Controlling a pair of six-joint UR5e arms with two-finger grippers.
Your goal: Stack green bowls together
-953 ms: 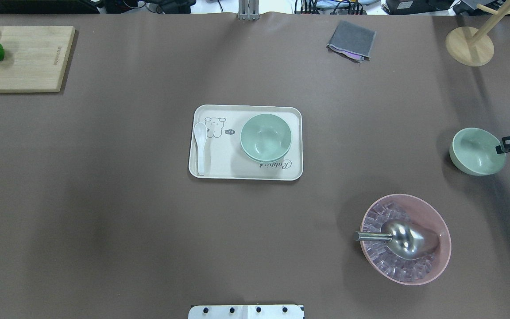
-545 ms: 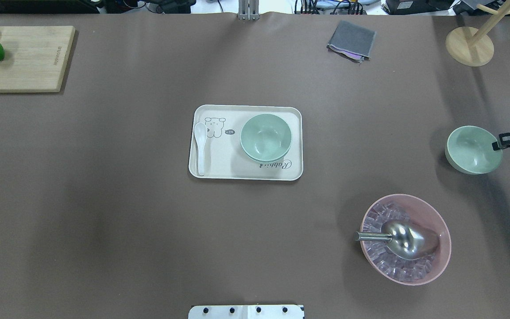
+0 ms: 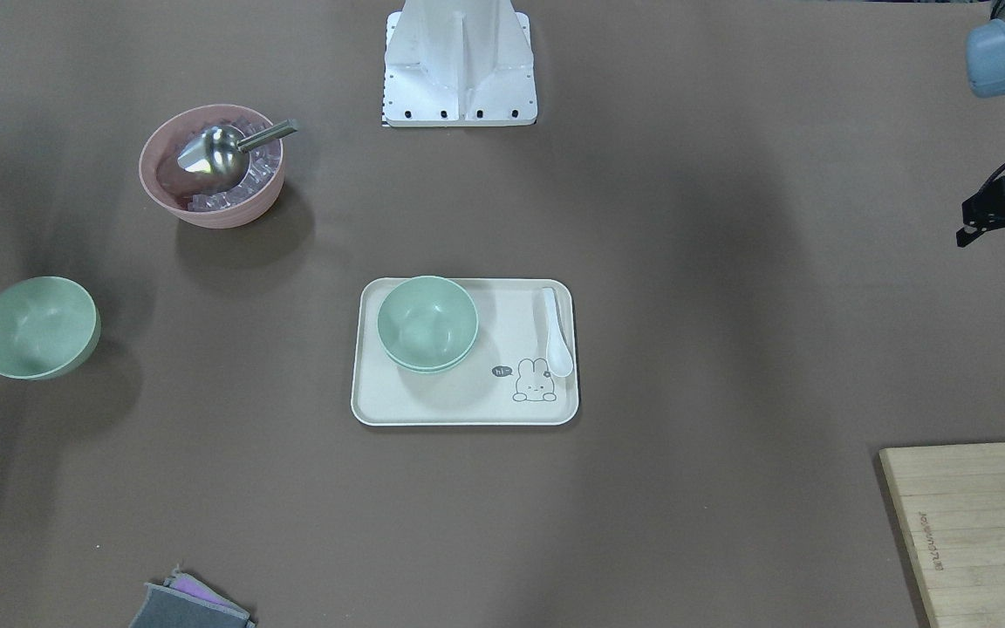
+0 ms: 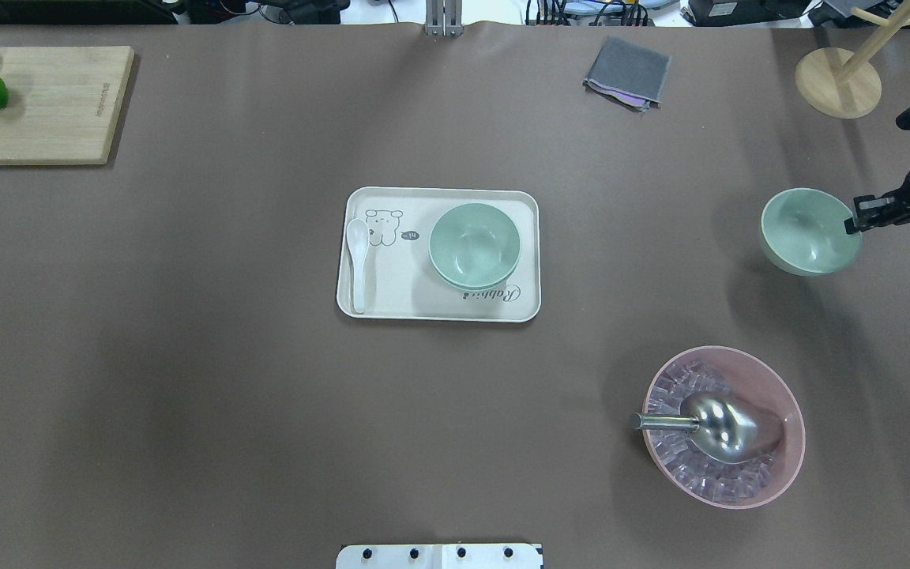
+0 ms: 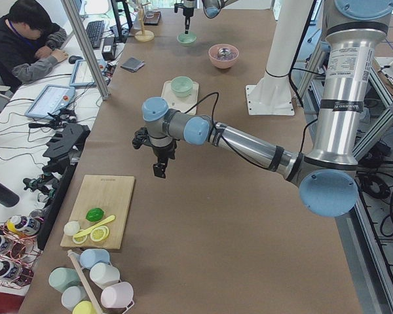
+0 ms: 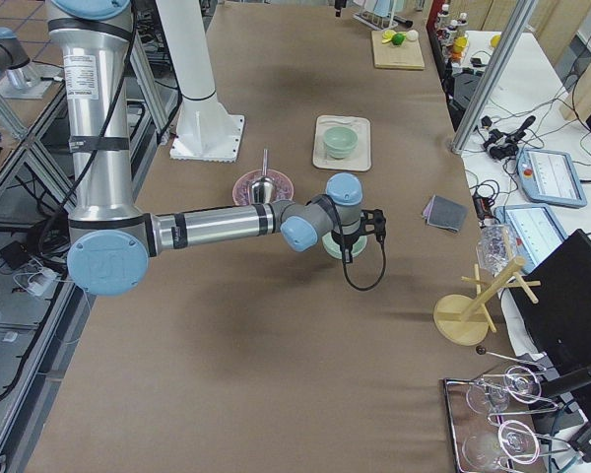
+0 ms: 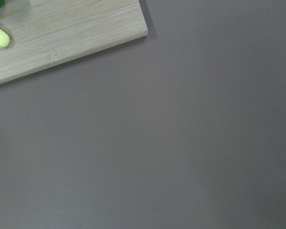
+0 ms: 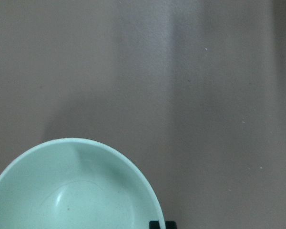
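The right jaws are pinching one green bowl's [image 4: 810, 233] rim, holding it above the table [image 4: 186, 356], three o'clock of the tray's [image 4: 392, 304] stacked bowls [image 4: 474, 243]; I cannot tell the left jaws' spread.

Brown matte table [image 4: 186, 356], covered edge to edge, faintly creased. Bears a cream tray [image 4: 439, 318] at centre, long sides running left to right. At the far left corner, a wooden board [image 4: 52, 111] lying flat. On the far side, right of centre, a folded grey cloth [image 4: 627, 71], slightly askew. At the far right corner, the round base of a wooden stand [image 4: 837, 83]. Near right, a pink bowl [image 4: 791, 411], well apart from the tray. At the near edge, centred, the white robot base [image 3: 459, 78].
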